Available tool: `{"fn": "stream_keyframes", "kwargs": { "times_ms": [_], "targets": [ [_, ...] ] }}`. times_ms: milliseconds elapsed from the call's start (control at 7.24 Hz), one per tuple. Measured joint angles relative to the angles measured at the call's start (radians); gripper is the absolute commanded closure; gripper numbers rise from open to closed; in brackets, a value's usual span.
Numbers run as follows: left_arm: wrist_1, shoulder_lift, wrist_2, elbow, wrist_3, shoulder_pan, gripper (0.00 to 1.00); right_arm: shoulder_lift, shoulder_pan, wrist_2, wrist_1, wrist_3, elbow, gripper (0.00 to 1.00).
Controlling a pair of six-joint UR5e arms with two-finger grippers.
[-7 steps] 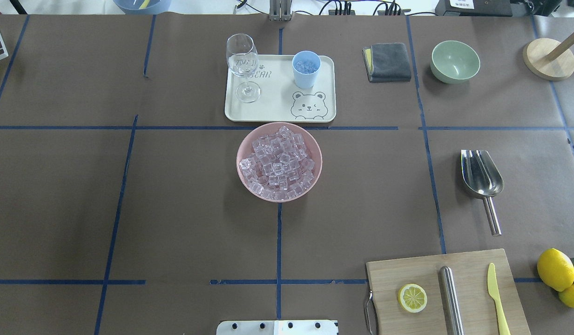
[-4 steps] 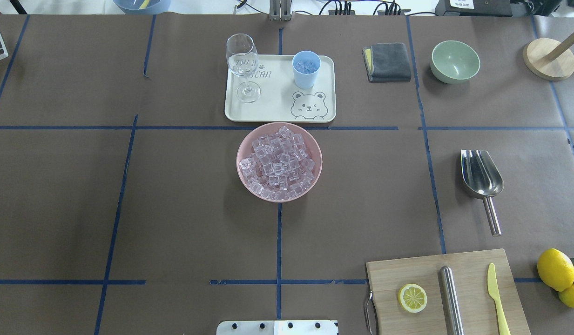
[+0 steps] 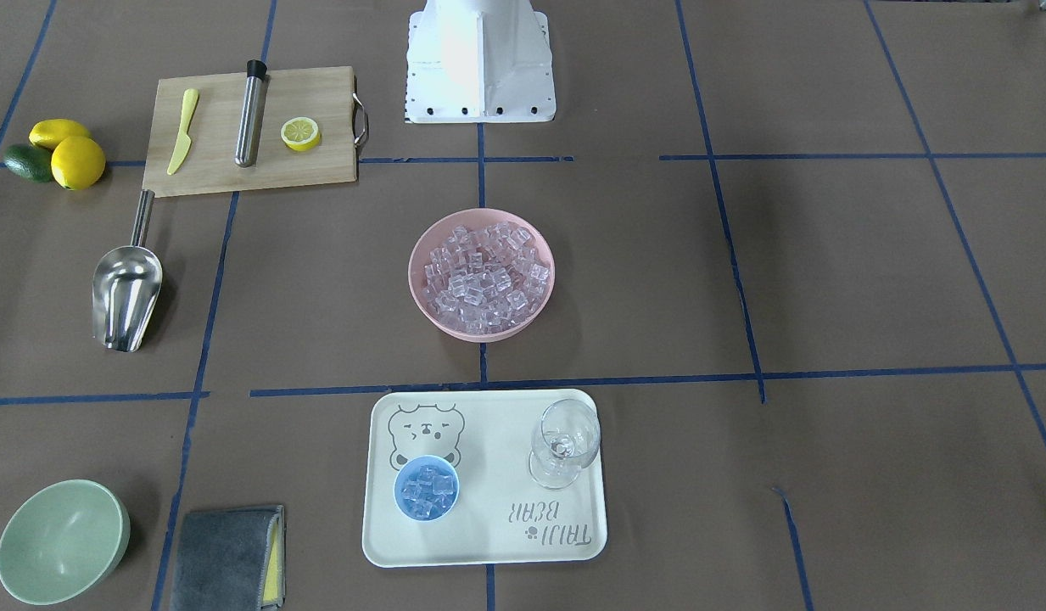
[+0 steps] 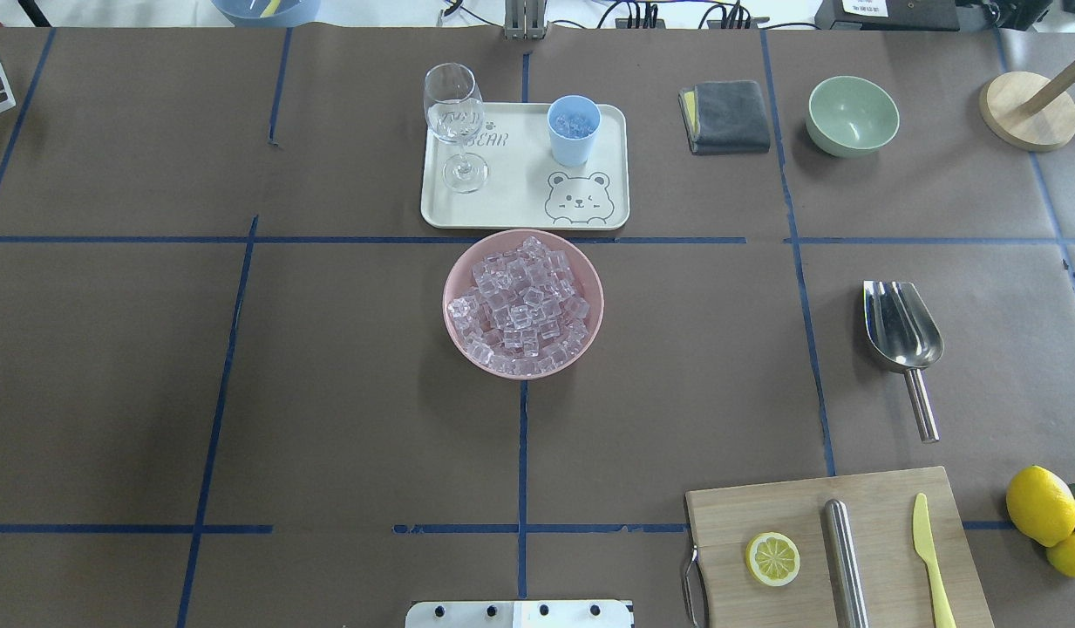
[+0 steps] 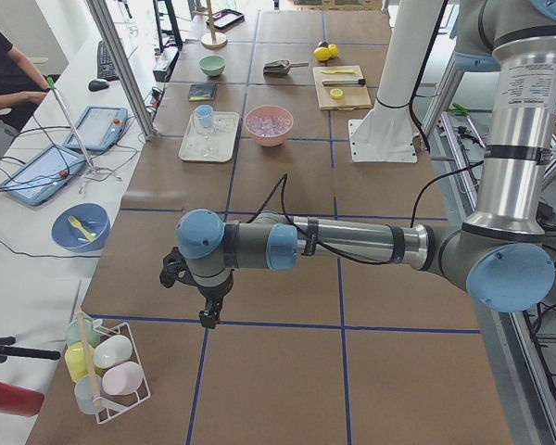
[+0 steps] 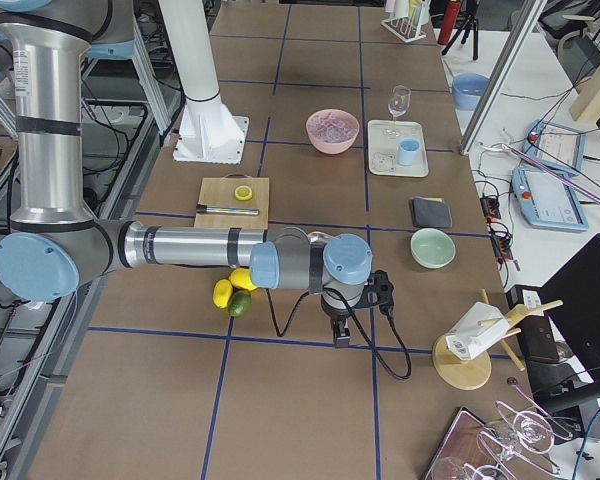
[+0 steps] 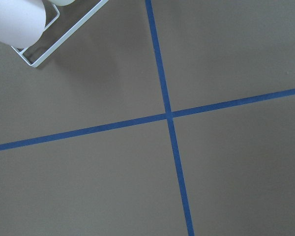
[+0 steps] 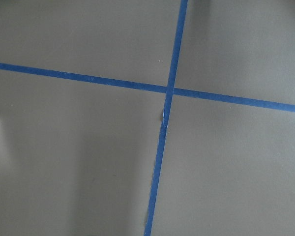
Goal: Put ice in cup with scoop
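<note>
No shift versus the earlier overhead frames: same spots for scoop (image 4: 903, 336), cup (image 4: 574, 131) and pink bowl (image 4: 592, 277), and no arm over the table centre in either. Scoop flat on the brown paper on the robot's right side, trough toward the far edge, rod handle pointing back toward the cutting board (image 4: 881, 523), well apart from the bowl. Cup upright on the bear tray (image 4: 520, 187) beside the wine glass (image 4: 454, 113), already holding a few cubes. Rest of the ice (image 4: 521, 305) heaped in the pink bowl, just in front of the tray. Left gripper (image 5: 207, 318) and right gripper (image 6: 338, 335) over bare tape crossings at opposite table ends, well apart from everything. Jaw opening impossible to tell from these side views; no fingers in the wrist views.

Handling guess: steel scoop stiff, light, slick; best taken on the thin handle near mid-length, probably by the right arm. Cubes hard, slippery, likely to skitter out. Cup light, easy to tip.
</note>
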Motion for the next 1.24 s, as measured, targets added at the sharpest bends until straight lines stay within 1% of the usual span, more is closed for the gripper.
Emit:
{"fn": "stream_keyframes", "kwargs": {
  "times_ms": [967,1243],
  "targets": [
    [-0.001,0.007,0.011,-0.002,-0.009,0.002,0.0,0.009,0.0,-0.006,0.002,-0.002,-0.016,0.0],
    [-0.004,0.007,0.01,-0.002,-0.078,0.002,0.0,0.01,0.003,-0.006,0.001,-0.002,-0.016,0.0]
  ]
}}
